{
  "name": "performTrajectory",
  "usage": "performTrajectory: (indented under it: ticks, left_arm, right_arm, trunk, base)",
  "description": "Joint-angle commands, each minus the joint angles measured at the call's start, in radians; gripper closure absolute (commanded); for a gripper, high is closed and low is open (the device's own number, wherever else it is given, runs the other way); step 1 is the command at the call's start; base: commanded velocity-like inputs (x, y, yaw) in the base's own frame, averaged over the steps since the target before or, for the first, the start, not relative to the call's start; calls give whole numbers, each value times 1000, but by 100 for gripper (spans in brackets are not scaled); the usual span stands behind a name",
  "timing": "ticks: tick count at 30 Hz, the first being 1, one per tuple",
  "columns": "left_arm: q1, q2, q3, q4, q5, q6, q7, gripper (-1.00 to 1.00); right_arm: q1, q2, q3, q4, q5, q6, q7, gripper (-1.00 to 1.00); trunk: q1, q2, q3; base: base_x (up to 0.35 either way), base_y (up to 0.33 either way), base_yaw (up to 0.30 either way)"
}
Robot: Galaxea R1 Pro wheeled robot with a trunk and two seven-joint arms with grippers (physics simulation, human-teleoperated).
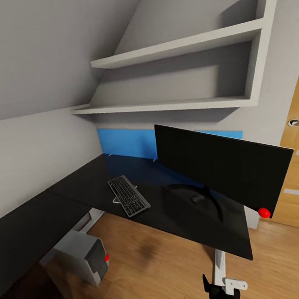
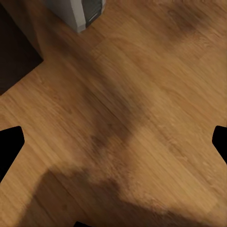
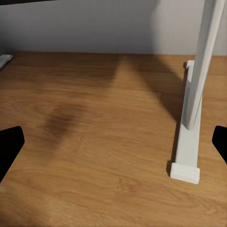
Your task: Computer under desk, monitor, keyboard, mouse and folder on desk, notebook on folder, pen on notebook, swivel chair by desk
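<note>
Three of the task's items look settled already: the monitor (image 1: pixel 219 169) stands on the glossy black surface (image 1: pixel 79 191), the keyboard (image 1: pixel 129 195) lies flat just beside its stand, and the computer (image 1: pixel 88 256) sits on the wood floor (image 1: pixel 154 266) under the surface's near edge. A blue panel (image 1: pixel 125 144) runs along the wall behind the monitor — it appears to be a backboard, not the folder. The mouse lies within the curve of the monitor's stand, but folder, notebook, pen and chair are not to be seen from here, so by my reading most of the work is still ahead: fetching those, stacking them beside the keyboard, and rolling the chair in. The right gripper (image 1: pixel 223 290) hangs low by the white desk leg (image 1: pixel 220 265), and its wrist view looks across bare floor at that leg's foot (image 3: pixel 187 156); its dark fingers (image 3: pixel 9 146) sit at the frame's two sides, spread wide and holding nothing. The left wrist view shows the same wide, empty spread of fingers (image 2: pixel 9 149) above the floor, with a corner of the computer (image 2: pixel 78 12) near.
</note>
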Motion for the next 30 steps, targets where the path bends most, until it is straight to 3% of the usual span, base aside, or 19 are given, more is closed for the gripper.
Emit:
performTrajectory:
  ticks: [1,7,13,28,30]
  left_arm:
    - [-1,1,-8,0,11,-7,7,-100]
    - [-1,1,-10,0,11,-83,11,-100]
    - [-1,0,-11,0,12,-119,12,-100]
    - [-1,-1,-11,26,11,-128,8,-100]
    - [-1,-1,-13,42,10,-128,5,-100]
  right_arm:
    - [-1,0,-5,2,-10,-4,10,-100]
    - [-1,-1,-5,3,-9,-4,9,-100]
    - [-1,0,-5,3,-9,-3,10,-100]
    - [-1,13,-6,3,-11,-5,1,-100]
    - [5,25,-4,1,10,-32,4,-100]
  trunk:
    - [0,-1,-1]
    - [0,-1,-1]
    - [0,-1,-1]
    - [0,-1,-1]
    - [0,-1,-1]
  base:
    - [0,0,0]
    - [0,0,0]
    - [0,0,0]
    - [0,0,0]
    - [0,0,0]
